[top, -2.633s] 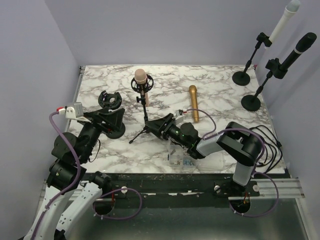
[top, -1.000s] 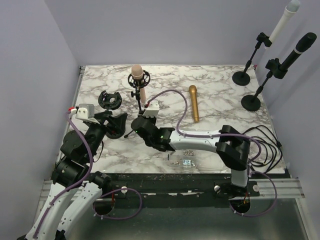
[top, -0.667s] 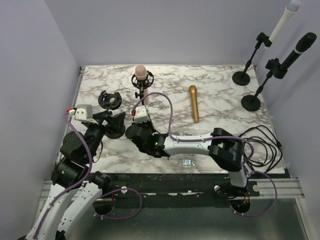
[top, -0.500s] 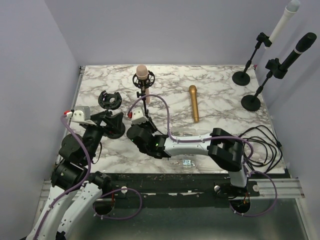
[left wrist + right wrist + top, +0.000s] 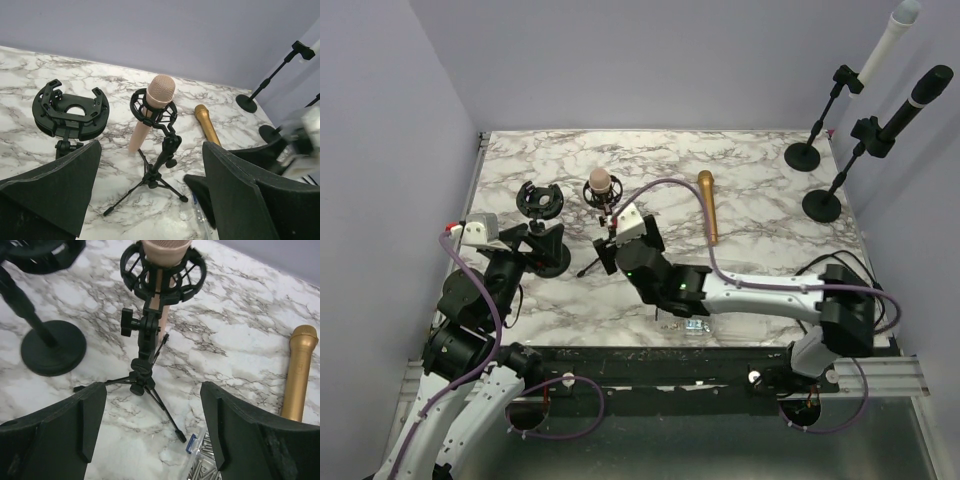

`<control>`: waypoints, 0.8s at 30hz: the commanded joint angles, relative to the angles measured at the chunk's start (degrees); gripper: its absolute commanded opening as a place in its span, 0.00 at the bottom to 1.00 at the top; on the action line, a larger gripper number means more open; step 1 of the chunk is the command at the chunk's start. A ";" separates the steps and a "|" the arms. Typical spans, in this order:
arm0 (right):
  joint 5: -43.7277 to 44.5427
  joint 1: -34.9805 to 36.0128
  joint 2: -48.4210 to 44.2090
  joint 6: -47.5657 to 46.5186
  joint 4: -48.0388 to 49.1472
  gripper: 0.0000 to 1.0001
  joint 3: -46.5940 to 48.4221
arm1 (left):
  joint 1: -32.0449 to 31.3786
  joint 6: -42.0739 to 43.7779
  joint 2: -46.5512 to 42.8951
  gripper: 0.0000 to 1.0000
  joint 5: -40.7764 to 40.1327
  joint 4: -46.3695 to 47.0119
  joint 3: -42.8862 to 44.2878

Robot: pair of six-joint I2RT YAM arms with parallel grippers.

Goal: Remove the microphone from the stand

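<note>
Right pincer (image 5: 150,392) is held open, empty, facing the stand (image 5: 145,337); seated microphone (image 5: 163,310) likely needs gripping next.

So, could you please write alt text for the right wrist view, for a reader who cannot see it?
A pink microphone sits in a black shock mount on a small tripod stand on a marble table, framed by the open, empty right end effector. A gold microphone lies flat at right; a round black stand base stands at left.
</note>
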 commanded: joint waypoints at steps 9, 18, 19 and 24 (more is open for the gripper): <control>-19.72 -5.86 -14.42 4.19 -3.70 0.94 1.53 | 0.88 -0.27 0.08 0.84 0.07 0.46 -0.33; -32.69 -14.29 -1.24 5.88 -7.49 0.95 16.41 | 0.92 -0.18 -0.94 0.84 -0.64 0.39 -0.51; -32.59 -14.48 0.67 5.02 -7.69 0.96 17.94 | 0.96 -0.19 -1.08 0.84 -0.80 0.33 -0.51; -28.14 -14.64 9.88 1.66 -11.63 0.97 27.55 | 1.02 -0.01 -1.59 0.84 -1.13 0.28 -0.51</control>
